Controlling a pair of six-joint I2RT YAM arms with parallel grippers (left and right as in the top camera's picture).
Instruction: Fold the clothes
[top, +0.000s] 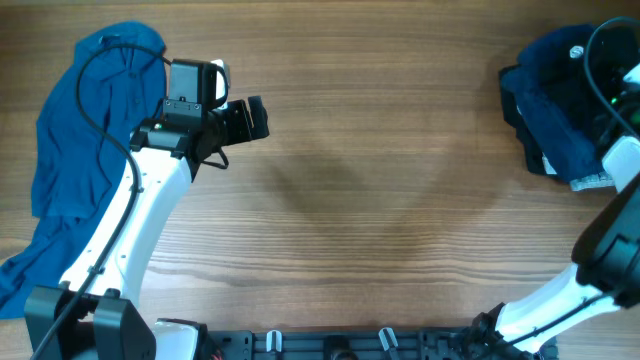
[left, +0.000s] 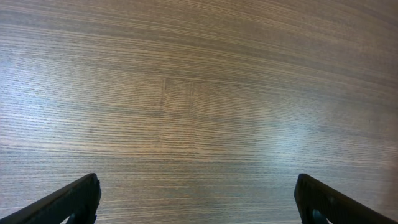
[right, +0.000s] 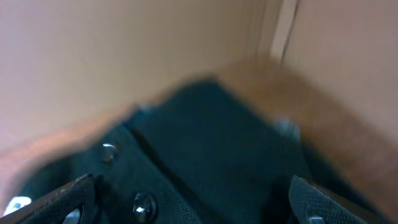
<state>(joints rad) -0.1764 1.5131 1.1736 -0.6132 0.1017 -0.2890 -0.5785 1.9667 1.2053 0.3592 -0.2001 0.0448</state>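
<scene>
Blue shirt (top: 58, 170) under left arm (top: 150, 210), navy clothes (top: 555, 92) below spread right pincer (right: 193, 200).

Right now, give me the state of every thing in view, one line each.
blue shirt, unfolded and rumpled, lying loose
navy clothes, unfolded, heaped together
left gripper, open, fingers wide apart, holding nothing
right gripper, open, fingers wide apart over the navy clothes, gripping nothing; the view is blurred

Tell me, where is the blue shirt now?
In the overhead view the blue shirt lies along the left edge of the table, partly under the left arm, far from the navy pile.
</scene>
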